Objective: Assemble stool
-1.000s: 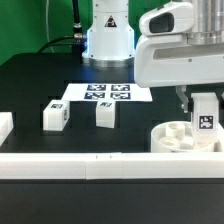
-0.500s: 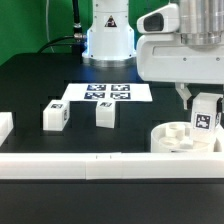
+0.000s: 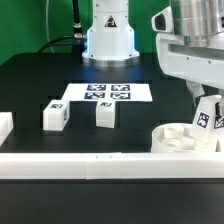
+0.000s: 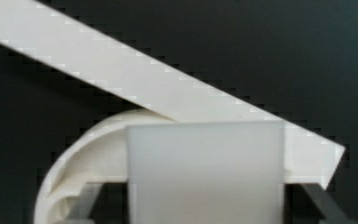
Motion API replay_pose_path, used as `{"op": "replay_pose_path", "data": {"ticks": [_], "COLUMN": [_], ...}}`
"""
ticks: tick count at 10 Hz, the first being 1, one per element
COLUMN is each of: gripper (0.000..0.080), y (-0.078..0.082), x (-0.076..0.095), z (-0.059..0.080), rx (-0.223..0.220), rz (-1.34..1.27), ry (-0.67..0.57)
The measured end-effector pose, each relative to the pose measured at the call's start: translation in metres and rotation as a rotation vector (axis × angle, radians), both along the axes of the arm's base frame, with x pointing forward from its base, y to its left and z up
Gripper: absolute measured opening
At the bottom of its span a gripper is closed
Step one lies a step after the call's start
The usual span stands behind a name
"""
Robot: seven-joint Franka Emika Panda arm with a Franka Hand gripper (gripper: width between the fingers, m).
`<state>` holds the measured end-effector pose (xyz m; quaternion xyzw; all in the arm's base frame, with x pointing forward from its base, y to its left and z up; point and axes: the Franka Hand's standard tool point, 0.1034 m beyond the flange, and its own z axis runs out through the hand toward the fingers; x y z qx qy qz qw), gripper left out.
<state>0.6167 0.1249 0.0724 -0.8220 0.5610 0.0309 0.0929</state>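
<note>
2 short white tagged block legs (image 3: 54,116) stand loose on the black surface (image 3: 30,85), well apart from the round white plastic disc seat (image 3: 178,138). My pincer (image 3: 207,103) pinches a 3rd leg (image 3: 208,118), tilted over the seat. I judge it socketed and am screwing it in.

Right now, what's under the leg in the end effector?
The seat, its rim showing beside the leg. The leg hides the part of the seat directly beneath it.
</note>
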Motion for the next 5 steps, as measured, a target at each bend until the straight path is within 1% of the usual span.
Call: {"op": "replay_pose_path", "data": {"ticks": [4, 5], "gripper": [0.0337, 0.0337], "y": [0.0007, -0.0004], "x": [0.0001, 0.0016], "z": [-0.0002, -0.0001], "rx": [0.02, 0.048], "rz": [-0.189, -0.337], "ry": [0.034, 0.032]}}
